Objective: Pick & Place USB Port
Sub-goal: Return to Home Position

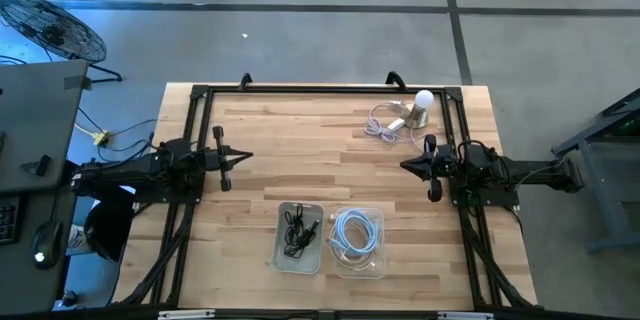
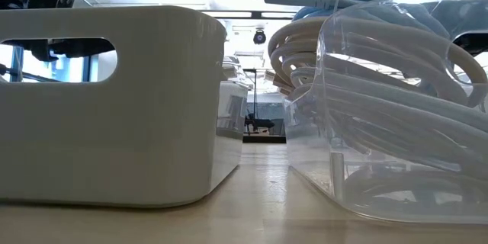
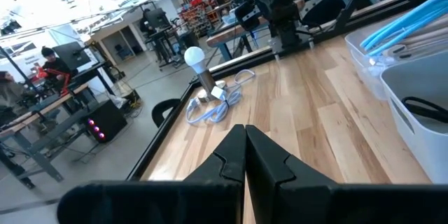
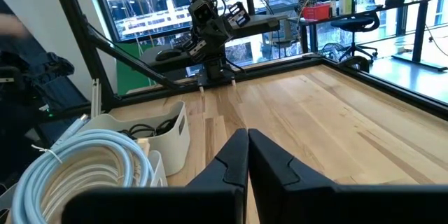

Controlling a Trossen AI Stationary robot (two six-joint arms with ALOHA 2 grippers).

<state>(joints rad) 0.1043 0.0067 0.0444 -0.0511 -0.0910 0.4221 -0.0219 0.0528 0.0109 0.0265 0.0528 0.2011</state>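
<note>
A white bin holding black cables stands at the table's near middle; it also shows in the low view. Beside it a clear bin holds coiled pale blue cable. A small lamp with a white bulb stands at the far right on a loose pale cable with a small white plug. My left gripper is shut and empty at the left, above the table. My right gripper is shut and empty at the right.
A black frame runs along the table's far edge and sides. Bare wood lies between the two grippers. Beyond the table stand a fan, desks and people.
</note>
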